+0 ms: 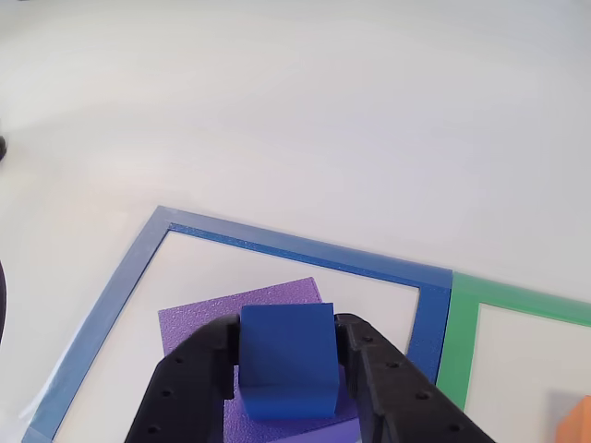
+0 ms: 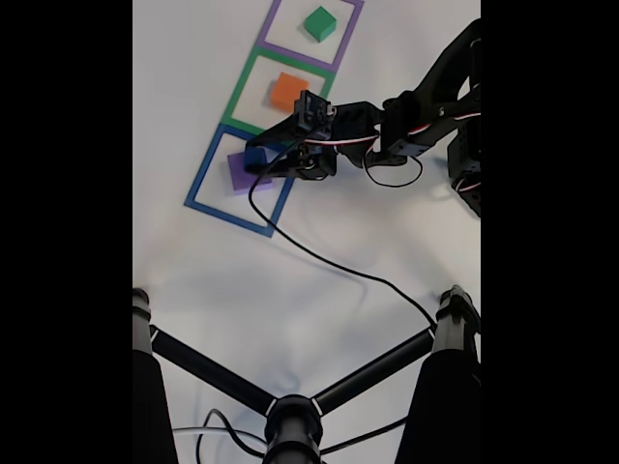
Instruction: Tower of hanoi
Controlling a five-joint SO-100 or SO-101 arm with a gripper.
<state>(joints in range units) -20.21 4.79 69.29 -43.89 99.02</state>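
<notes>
My gripper (image 1: 288, 362) is shut on the small blue cube (image 1: 286, 360), its black fingers pressing both sides. The cube hangs just over the flat purple slab (image 1: 199, 318), which lies inside the blue tape square (image 1: 305, 247). In the fixed view the gripper (image 2: 259, 159) holds the blue cube (image 2: 254, 157) over the purple slab (image 2: 236, 174). The orange block (image 2: 287, 91) sits in the green tape square, and its corner (image 1: 577, 420) shows in the other view. The green block (image 2: 319, 22) rests in the purple tape square at the top.
The three tape squares run in a diagonal row on a white table (image 2: 213, 271). A black cable (image 2: 329, 259) trails from the arm across the table. A black tripod-like stand (image 2: 290, 416) fills the lower part of the fixed view.
</notes>
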